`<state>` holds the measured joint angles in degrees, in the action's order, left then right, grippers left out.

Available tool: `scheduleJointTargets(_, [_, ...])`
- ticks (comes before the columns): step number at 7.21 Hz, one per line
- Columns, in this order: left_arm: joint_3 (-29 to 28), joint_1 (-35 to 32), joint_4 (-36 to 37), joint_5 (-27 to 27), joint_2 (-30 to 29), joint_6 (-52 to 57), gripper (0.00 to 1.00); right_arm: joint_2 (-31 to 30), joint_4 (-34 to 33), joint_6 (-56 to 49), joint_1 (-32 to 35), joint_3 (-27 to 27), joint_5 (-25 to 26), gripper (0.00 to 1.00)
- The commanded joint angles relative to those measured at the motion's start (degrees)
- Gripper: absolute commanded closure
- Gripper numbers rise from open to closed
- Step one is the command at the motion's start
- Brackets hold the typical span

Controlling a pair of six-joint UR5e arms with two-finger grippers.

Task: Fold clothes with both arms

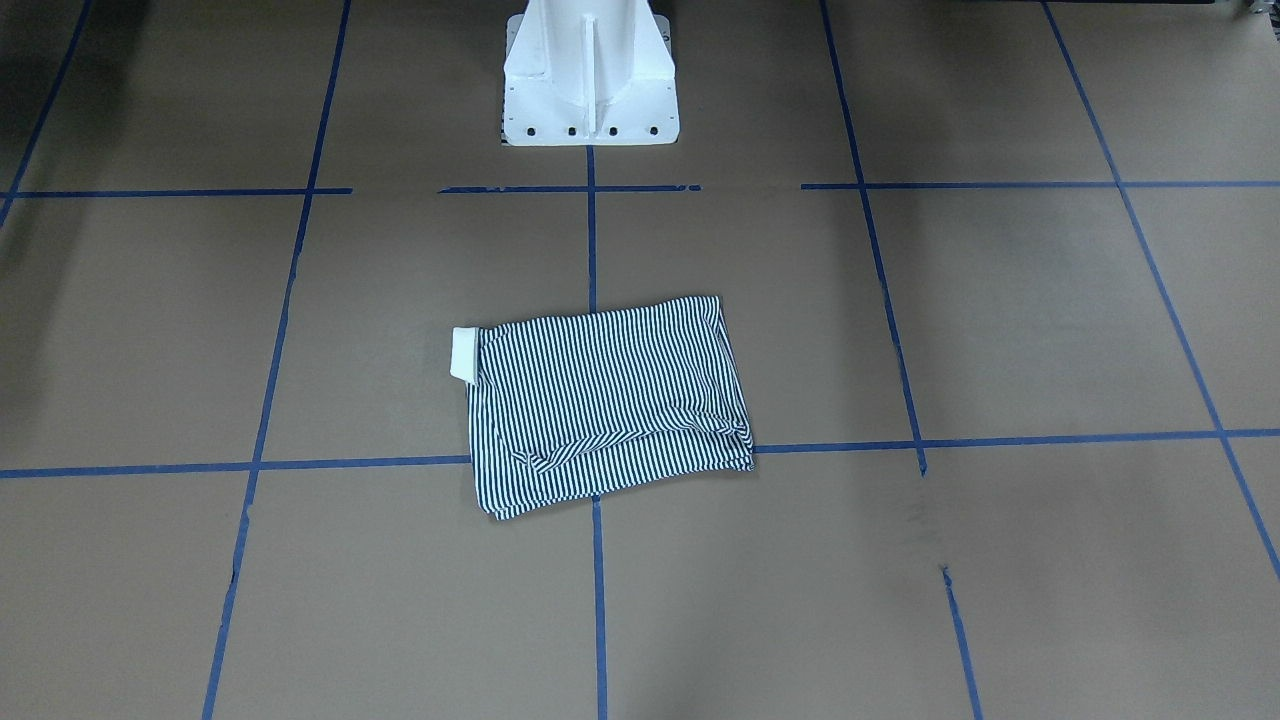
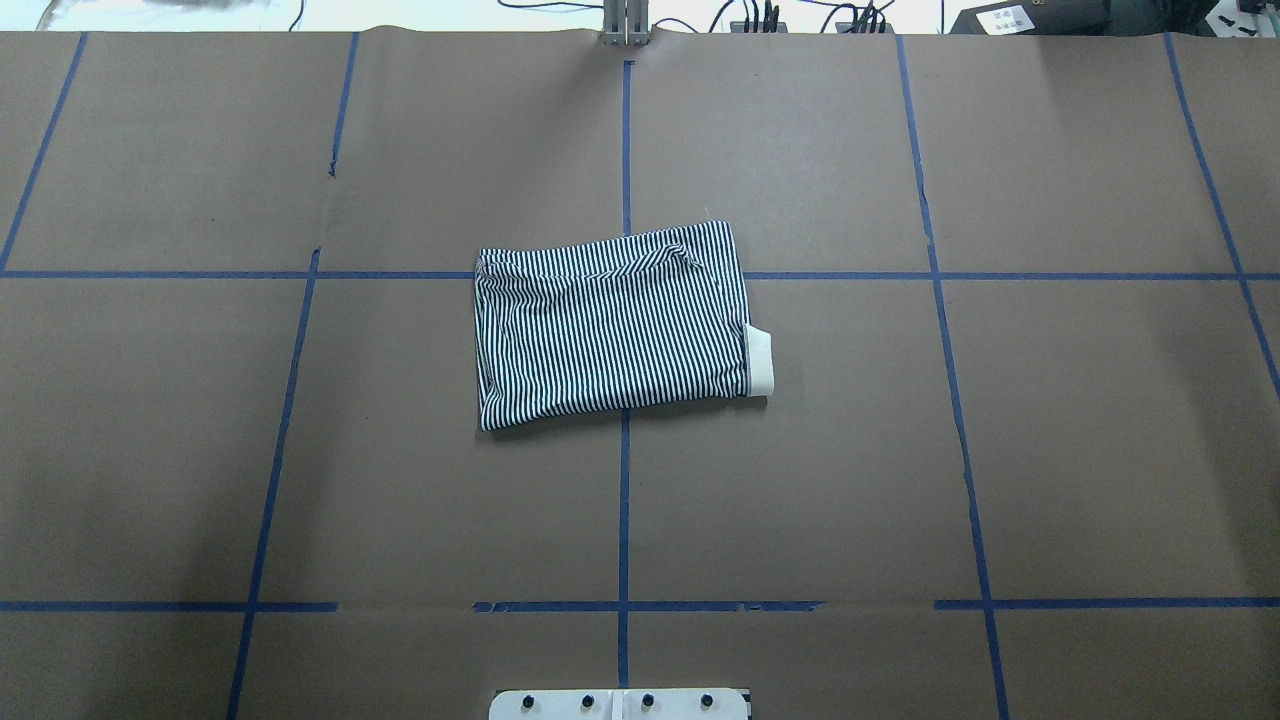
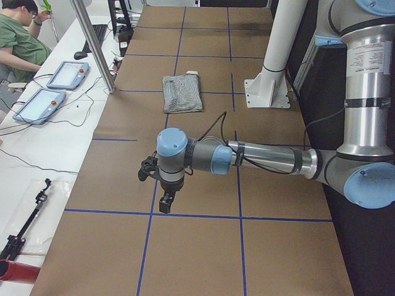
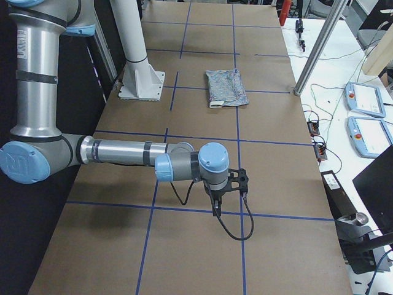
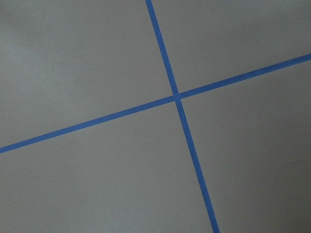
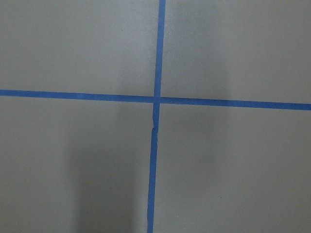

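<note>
Left gripper [image 3: 165, 202]: pointing down above the table [image 2: 1100, 450], at the end nearest the left-side camera; seen only from the side, so whether its fingers are spread or pressed together cannot be told.
Right gripper [image 4: 216, 209]: pointing down above the opposite end, black cable looped beside it; finger state likewise cannot be told.
Left arm [image 3: 265, 159], right arm [image 4: 116, 152]: each stretched out low over the table.
Wrist views: tape cross [image 5: 177, 96] on brown surface only.
Shirt [image 2: 610, 330]: folded into a compact rectangle at table centre, across the tape lines, well apart from both grippers; collar [image 2: 760, 360] protruding at one corner.
Pedestal [image 1: 590, 80]: near the shirt.
</note>
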<state>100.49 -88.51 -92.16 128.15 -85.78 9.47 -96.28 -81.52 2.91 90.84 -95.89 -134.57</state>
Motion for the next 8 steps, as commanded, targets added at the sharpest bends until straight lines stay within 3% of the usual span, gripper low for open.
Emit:
scheduleJointTargets(1, [-0.1, 0.0, 0.0, 0.0, -0.1, -5.1, 0.00, 0.1, 0.0, 0.1, 0.0, 0.1, 0.1, 0.00])
scheduleJointTargets(2, [0.2, 0.1, -0.3, 0.1, -0.1, -10.3, 0.00, 0.0, 0.0, 0.1, 0.0, 0.1, 0.1, 0.00])
scheduleJointTargets(8, [0.3, 0.0, -0.2, 0.2, 0.0, -10.4, 0.00, -0.1, 0.0, 0.1, 0.0, 0.2, -0.4, 0.00])
